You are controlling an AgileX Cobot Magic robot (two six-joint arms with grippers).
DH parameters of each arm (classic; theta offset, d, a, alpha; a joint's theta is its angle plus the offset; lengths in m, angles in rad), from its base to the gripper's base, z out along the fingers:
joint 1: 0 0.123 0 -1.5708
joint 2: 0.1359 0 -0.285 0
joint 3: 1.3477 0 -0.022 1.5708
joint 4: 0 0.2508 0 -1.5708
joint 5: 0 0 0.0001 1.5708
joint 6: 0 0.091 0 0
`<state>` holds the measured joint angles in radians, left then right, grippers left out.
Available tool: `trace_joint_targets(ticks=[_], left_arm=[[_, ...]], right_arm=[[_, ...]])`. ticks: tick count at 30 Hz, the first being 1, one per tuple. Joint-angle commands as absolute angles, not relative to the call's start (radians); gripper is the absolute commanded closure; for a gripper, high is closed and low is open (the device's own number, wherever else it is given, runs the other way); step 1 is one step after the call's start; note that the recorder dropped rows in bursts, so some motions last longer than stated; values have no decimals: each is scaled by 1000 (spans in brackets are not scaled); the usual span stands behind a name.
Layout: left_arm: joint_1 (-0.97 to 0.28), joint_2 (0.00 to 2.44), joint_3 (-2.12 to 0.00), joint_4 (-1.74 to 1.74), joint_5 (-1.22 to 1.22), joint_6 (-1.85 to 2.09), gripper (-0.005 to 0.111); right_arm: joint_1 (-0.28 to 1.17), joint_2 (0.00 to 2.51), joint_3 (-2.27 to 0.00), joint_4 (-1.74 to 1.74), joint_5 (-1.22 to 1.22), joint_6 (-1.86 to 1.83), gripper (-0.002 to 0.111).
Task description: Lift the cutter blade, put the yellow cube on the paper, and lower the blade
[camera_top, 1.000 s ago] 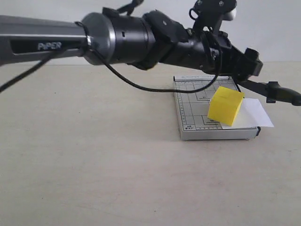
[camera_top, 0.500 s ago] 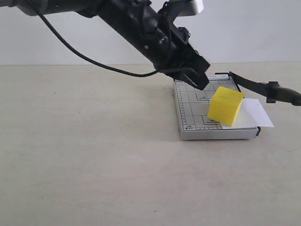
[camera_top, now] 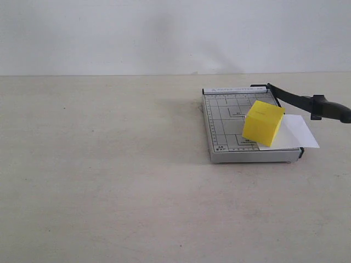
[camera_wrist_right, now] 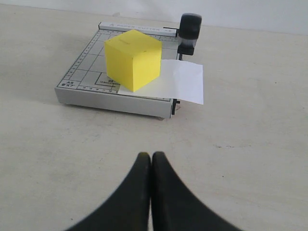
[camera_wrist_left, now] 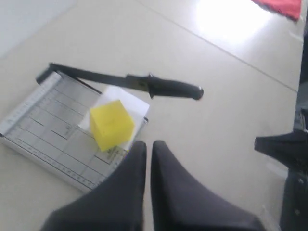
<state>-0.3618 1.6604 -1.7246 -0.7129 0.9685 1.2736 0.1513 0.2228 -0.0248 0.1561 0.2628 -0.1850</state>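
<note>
The yellow cube (camera_top: 263, 122) rests on the white paper (camera_top: 299, 133), which lies on the grey gridded trimmer board (camera_top: 225, 118) and overhangs its right edge. The cutter blade (camera_top: 307, 102) stands raised at an angle, its thick black handle out past the board to the right. The left wrist view shows the yellow cube (camera_wrist_left: 111, 123), the paper (camera_wrist_left: 134, 103) and the cutter blade (camera_wrist_left: 144, 84) from high above, beyond my shut, empty left gripper (camera_wrist_left: 148, 144). My right gripper (camera_wrist_right: 151, 156) is shut and empty over the table, short of the yellow cube (camera_wrist_right: 133, 58) and paper (camera_wrist_right: 183, 81). Neither arm shows in the exterior view.
The beige table (camera_top: 109, 181) runs wide to the left and in front of the trimmer. A pale wall (camera_top: 137, 33) rises behind it. Part of a black arm (camera_wrist_left: 288, 159) and a red object (camera_wrist_left: 284, 6) show at the edge of the left wrist view.
The left arm, which hung over the trimmer, has lifted up and away out of the exterior view, and its gripper has shut. Cube, paper and blade have stayed put.
</note>
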Motion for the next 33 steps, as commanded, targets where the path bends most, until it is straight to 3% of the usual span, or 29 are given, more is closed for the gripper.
trace_joint_targets(ticks=[1,13,24,33], left_arm=[[-334,1494,-1576,-714,829,1285,102],[-330,844,-849,-759,291,1317,102],[-330,219,-507,-766,381,1317,102],[-330,71,-365,-510,489,1306,102]], right_arm=[[149,219,-20,151,259,-190,108],[149,219,-20,151,259,-190,108],[149,219,-20,151,259,-190,108],[149,219,-20,151,259,-190,108]])
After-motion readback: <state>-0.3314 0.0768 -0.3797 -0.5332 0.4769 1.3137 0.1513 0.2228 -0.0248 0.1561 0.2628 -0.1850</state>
